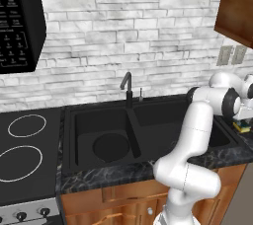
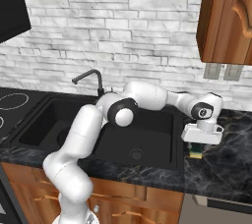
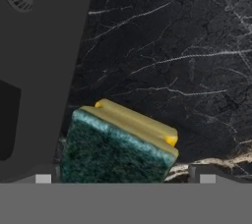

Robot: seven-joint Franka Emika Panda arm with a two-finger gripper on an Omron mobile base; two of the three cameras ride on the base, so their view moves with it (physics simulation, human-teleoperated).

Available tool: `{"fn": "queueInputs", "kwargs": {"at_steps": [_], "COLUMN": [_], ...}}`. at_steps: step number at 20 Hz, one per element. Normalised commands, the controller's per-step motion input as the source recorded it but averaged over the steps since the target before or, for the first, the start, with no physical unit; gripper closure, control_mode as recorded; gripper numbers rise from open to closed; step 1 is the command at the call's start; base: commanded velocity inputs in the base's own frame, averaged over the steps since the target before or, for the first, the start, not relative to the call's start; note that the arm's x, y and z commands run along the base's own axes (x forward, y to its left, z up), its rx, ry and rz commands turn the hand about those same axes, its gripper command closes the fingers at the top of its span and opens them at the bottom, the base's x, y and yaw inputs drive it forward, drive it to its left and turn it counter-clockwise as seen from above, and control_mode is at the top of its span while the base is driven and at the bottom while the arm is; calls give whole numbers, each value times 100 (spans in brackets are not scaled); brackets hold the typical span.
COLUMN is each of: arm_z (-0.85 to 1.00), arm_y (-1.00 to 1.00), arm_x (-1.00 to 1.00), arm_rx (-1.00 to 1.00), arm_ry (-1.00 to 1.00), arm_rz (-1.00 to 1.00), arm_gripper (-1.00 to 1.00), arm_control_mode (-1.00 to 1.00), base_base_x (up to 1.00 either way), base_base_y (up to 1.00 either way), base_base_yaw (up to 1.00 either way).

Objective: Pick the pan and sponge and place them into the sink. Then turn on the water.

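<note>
The round black pan [image 1: 111,147] lies flat in the left basin of the black double sink [image 1: 67,135]. The yellow sponge [image 3: 118,147] with its dark green top lies on the dark marble counter just right of the sink's edge [image 3: 44,70]. My gripper [image 2: 200,145] hangs directly over the sponge [image 2: 197,153], pointing down, and stands open. One fingertip [image 3: 43,178] is on each side of the block, apart from it. From the left base, the arm's elbow hides most of the hand, and the sponge [image 1: 242,127] peeks out below it.
A slim black faucet [image 1: 127,88] stands behind the divider between the basins, with no stream from it. The stovetop [image 1: 24,150] with white-ringed burners lies left of the sink. A wall cabinet [image 2: 226,16] hangs above the counter at the right, and outlets [image 2: 220,71] sit on the brick wall.
</note>
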Motion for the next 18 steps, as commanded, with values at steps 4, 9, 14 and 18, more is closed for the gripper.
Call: {"fn": "queueInputs", "kwargs": {"at_steps": [4, 9, 14, 18], "arm_z": [-25, -27, -27, -4], "arm_y": [0, 0, 2, 4], "arm_x": [0, -2, -5, -6], "arm_rx": [0, 0, 0, 0], "arm_ry": [0, 0, -1, 0], "arm_rz": [1, 2, 2, 0], "arm_gripper": [100, 100, 100, 100], "arm_control_mode": [-100, -100, -100, -100], "base_base_x": [0, 0, 0, 0], "base_base_y": [0, 0, 0, 0], "base_base_yaw": [0, 0, 0, 0]}}
